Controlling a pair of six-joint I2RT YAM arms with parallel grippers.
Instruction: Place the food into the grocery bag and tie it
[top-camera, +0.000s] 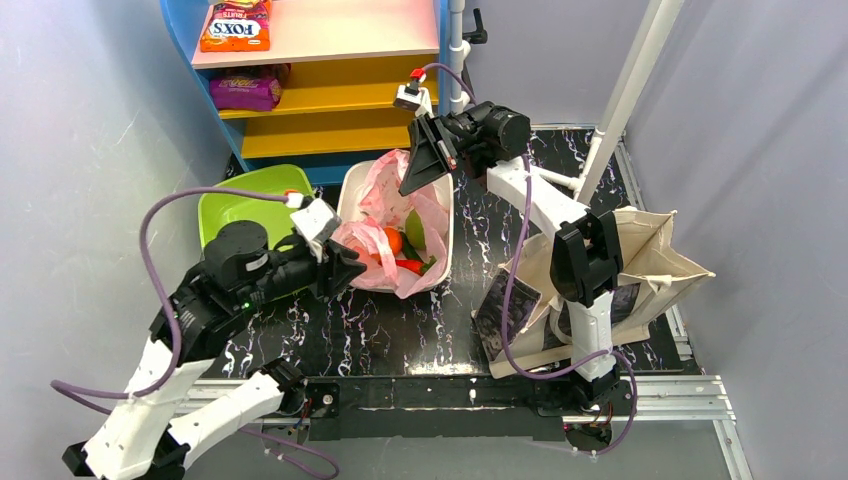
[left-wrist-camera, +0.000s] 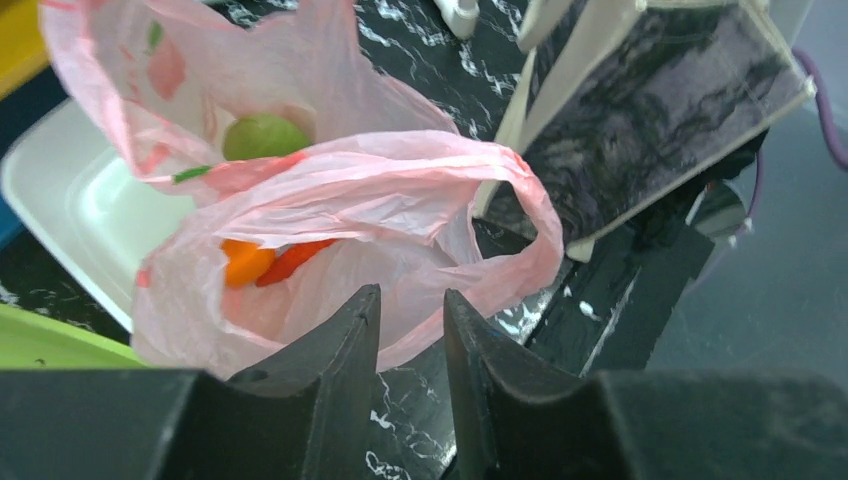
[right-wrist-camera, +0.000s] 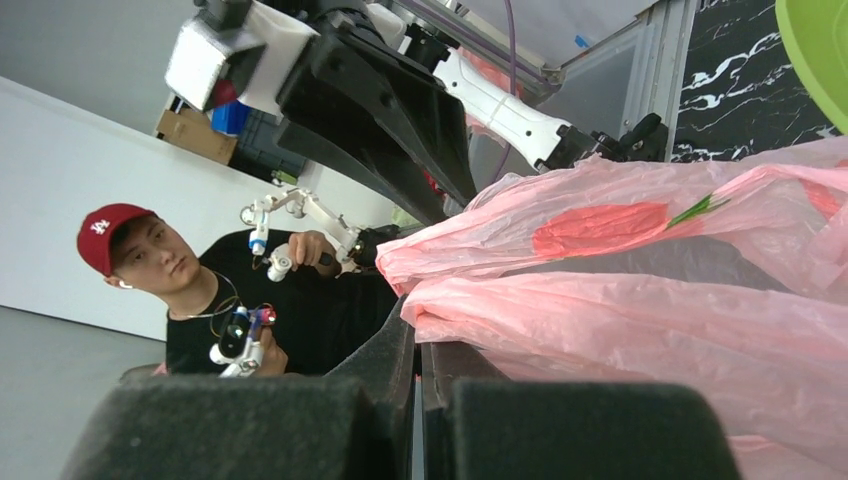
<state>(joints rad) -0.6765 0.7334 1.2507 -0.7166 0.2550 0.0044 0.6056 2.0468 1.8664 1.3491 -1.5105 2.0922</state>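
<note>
You had the right gripper (right-wrist-camera: 418, 335) clamped on the thin pink plastic bag (left-wrist-camera: 400, 190) by the table's (top-camera: 400, 340) far edge. The left gripper (left-wrist-camera: 412, 300) stood slightly open.

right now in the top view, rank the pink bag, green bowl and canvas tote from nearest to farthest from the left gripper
1. pink bag: right at the tips of the left gripper, just to its right
2. green bowl: close by, behind and to the left
3. canvas tote: far off on the right side

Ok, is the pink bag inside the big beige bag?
No, the pink bag sits on the white tray, apart from the beige tote lying to its right.
</note>
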